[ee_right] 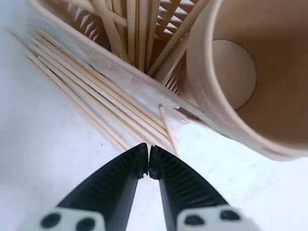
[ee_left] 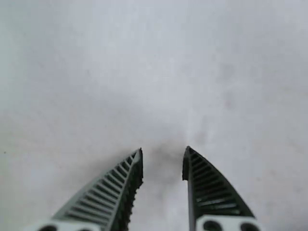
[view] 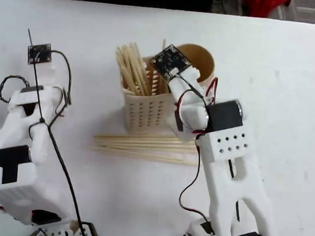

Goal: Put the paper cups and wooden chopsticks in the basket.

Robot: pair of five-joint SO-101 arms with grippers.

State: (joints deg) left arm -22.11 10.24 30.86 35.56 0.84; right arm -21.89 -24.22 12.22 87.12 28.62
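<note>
The left arm [view: 23,139] is sitting folded at the near left of the white surface [view: 293,80], and the left pincer [ee_left: 162,159] is hanging released over a bare patch of it, its two ribbed fingers showing a clear gap between the tips and nothing between them. The right arm [view: 226,157] is extending from the near edge toward the middle of the surface. The right pincer [ee_right: 148,161] is hanging clenched, its fingertips meeting with nothing visible between them, low over the surface just in front of the basket's base. Just beyond those tips, a bundle of loose wooden chopsticks [view: 144,145] is lying flat on the surface, running side by side along the front of the basket and touching or nearly touching its foot. One short chopstick [ee_right: 168,130] is lying at an angle across the end of the bundle. Behind the bundle, the perforated cream basket [view: 144,111] is standing upright, and the upright chopsticks [view: 133,69] are leaning inside it, fanning toward its left rim. Farthest back, the brown paper cup [view: 202,58] is sitting inside the basket's right side with its open mouth facing up.
</note>
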